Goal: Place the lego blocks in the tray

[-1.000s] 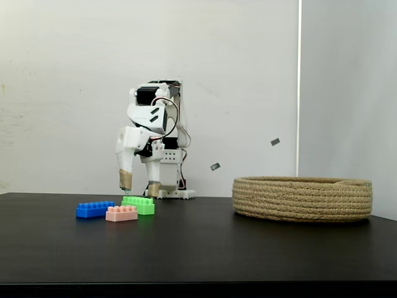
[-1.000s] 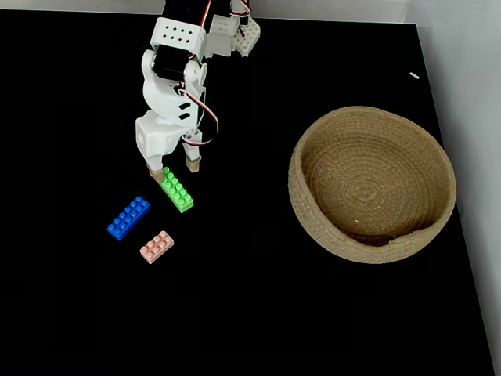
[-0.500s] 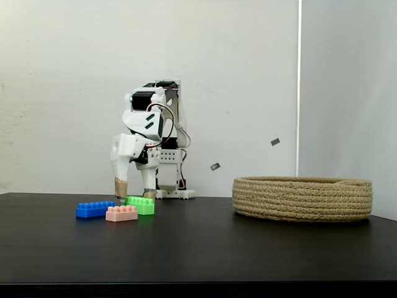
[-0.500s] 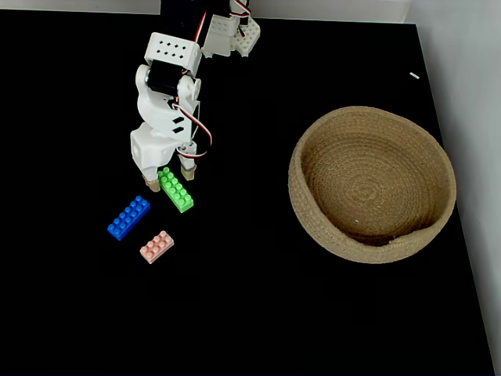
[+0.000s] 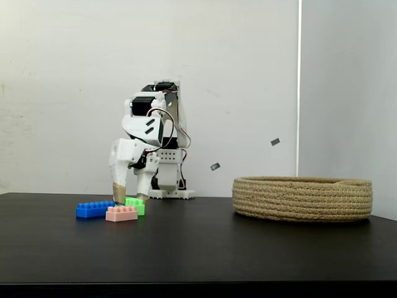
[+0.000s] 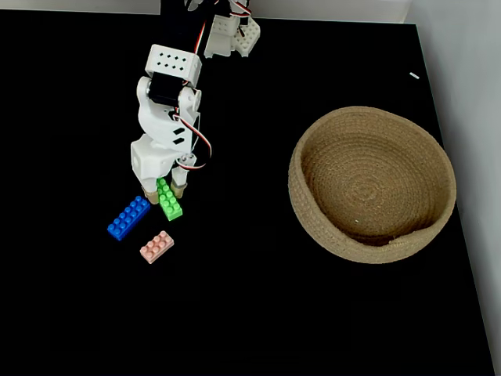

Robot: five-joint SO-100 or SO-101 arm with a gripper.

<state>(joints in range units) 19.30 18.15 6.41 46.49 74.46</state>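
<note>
The green brick [image 6: 170, 204] lies on the black table, and my gripper [image 6: 163, 189] is lowered over its far end. The jaws are still open, one tan-tipped finger on each side of the brick, and the right finger looks to be touching it. In a fixed view from the side the gripper [image 5: 129, 197] reaches down to table level behind the green brick [image 5: 135, 205]. The blue brick [image 6: 129, 218] sits just left of the green one, and the pink brick [image 6: 156, 247] is in front of both. The rope basket [image 6: 301, 196] stands well to the right and holds no bricks.
The arm's base [image 6: 231, 35] is mounted at the table's far edge. A white wall rises behind it, and the table's right edge runs close past the basket [image 5: 303, 198]. Wide bare black tabletop lies between the bricks and the basket.
The gripper came down and slightly left onto the green brick and its jaws narrowed. The green brick turned from a diagonal lie to nearly in line with the arm.
</note>
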